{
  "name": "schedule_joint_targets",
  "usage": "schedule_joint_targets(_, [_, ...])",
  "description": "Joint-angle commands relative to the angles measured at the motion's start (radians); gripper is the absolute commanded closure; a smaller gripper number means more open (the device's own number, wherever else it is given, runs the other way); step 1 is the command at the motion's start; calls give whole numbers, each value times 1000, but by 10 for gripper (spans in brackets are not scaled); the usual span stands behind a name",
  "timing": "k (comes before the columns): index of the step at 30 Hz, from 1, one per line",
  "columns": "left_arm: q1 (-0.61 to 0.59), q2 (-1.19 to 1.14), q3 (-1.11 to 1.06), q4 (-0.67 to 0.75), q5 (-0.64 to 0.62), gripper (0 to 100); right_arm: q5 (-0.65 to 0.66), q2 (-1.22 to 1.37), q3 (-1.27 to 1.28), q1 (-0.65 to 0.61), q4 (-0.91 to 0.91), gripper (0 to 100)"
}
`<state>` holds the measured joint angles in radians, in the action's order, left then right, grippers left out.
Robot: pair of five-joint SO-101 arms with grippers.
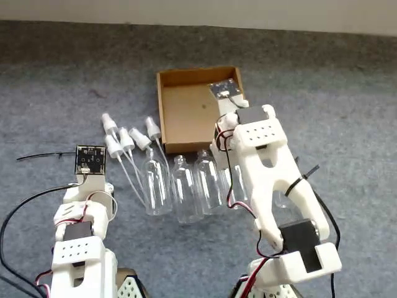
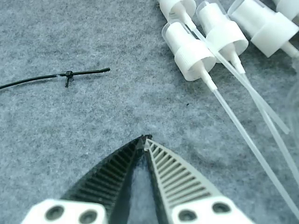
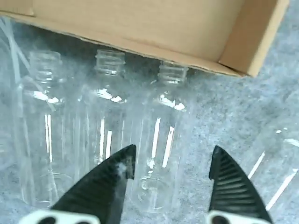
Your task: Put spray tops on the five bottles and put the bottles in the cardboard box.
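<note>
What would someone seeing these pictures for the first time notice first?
A row of clear bottles without tops lies on the grey carpet just in front of an open cardboard box, with the right hand open over them. Beside the bottles, on the left arm's side, lies a cluster of white spray tops with long tubes, near the shut left hand.

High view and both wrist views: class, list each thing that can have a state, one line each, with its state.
Box, open, no bottle inside where visible.
Bottles, uncapped, lying outside the box.
Spray tops, loose, fitted to nothing.
Left gripper, jaws shut, empty.
Right gripper, jaws open, over the bottles.
</note>
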<state>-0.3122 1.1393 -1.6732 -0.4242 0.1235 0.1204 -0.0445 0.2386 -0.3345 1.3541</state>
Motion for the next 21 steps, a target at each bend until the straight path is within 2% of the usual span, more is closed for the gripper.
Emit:
schedule_joint_targets(1, [18, 13, -19, -3, 3, 993, -8, -50, -54, 10, 5, 777])
schedule_joint_targets(9, [18, 13, -19, -3, 3, 993, -8, 2, -251, 108, -147, 777])
schedule_joint_targets(21, [18, 13, -19, -3, 3, 993, -6, 441, -558, 134, -150, 778])
